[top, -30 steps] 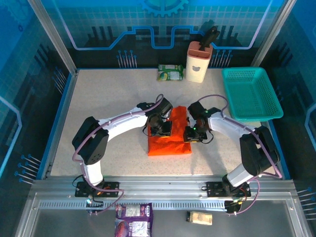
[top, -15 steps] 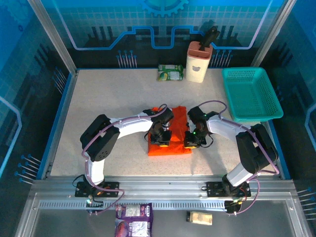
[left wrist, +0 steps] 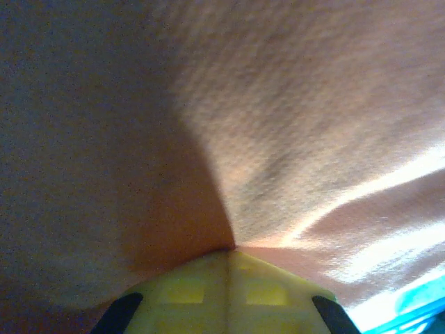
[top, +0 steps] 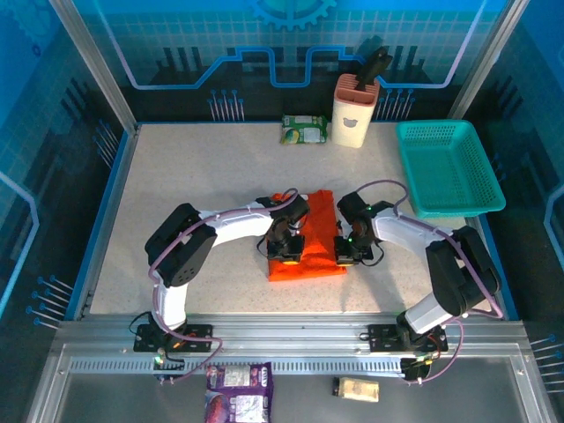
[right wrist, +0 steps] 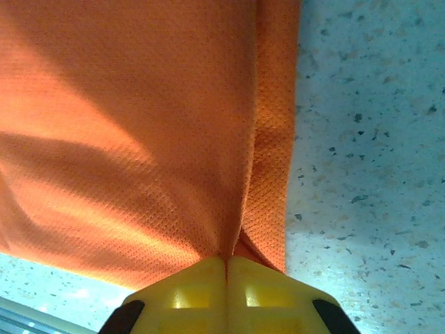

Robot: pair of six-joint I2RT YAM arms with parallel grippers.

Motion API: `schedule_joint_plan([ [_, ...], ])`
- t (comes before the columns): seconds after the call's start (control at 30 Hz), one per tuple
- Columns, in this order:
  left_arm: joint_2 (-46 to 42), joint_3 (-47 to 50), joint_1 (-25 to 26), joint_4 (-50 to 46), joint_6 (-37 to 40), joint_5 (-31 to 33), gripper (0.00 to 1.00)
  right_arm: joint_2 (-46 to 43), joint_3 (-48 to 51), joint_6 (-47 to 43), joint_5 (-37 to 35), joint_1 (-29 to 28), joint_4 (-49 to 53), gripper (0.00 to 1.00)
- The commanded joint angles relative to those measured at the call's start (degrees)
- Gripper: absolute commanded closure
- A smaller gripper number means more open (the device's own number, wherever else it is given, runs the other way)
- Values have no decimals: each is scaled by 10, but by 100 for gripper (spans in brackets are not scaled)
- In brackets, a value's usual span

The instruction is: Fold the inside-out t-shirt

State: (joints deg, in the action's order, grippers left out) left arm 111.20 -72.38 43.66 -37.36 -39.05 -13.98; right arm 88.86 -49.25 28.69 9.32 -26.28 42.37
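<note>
Purple foil marks the nearest thing: a packet lying on the metal shelf in front of the arm bases, with a small tan packet to its right. Beyond the bases, on the speckled table, the bright orange t-shirt lies gathered into a compact block near the middle, longer from near to far than it is wide.

Both claws are down on its near half. The left claw sits on the near-left part of the t-shirt, and the right claw is at its near-right edge.

In the left wrist view, the yellow fingers meet tip to tip with no gap. The orange fabric rises straight out of the pinch and hangs close over them, so this claw grips a fold of the t-shirt.

In the right wrist view, the fingers are likewise pressed together, with the fabric drawn into a pleat right at their tips. The t-shirt spreads ahead and to the left there, and bare table shows on the right.

Farther back, well apart from the t-shirt, a teal mesh basket stands at the right side. At the far edge lie a green packet and, just right of it, a cream holder with a dark handle sticking out.
</note>
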Motion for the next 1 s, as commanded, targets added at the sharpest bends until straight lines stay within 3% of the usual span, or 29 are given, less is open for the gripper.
schedule_joint_plan([
  [0.0, 14, 11, -5, -12, 5, 0, 100, 35, 24, -1, -14, 6, -2, 100],
  [0.27, 3, 14, -9, -23, 11, 10, 100, 50, 10, 12, -16, -1, 7, 100],
  [0.4, -22, -15, -12, -37, 21, 13, 98, 9, -21, 3, 0, 4, 34, 85],
  [0.53, -29, -59, -14, -42, 25, 5, 97, -12, -63, -13, 1, 18, 68, 76],
  [0.77, 42, -158, -15, -39, 37, -7, 96, -22, -110, -33, -2, 73, 61, 73],
  [0.97, 117, -226, -15, -71, 55, 14, 96, 42, -175, -71, 12, 118, 39, 70],
])
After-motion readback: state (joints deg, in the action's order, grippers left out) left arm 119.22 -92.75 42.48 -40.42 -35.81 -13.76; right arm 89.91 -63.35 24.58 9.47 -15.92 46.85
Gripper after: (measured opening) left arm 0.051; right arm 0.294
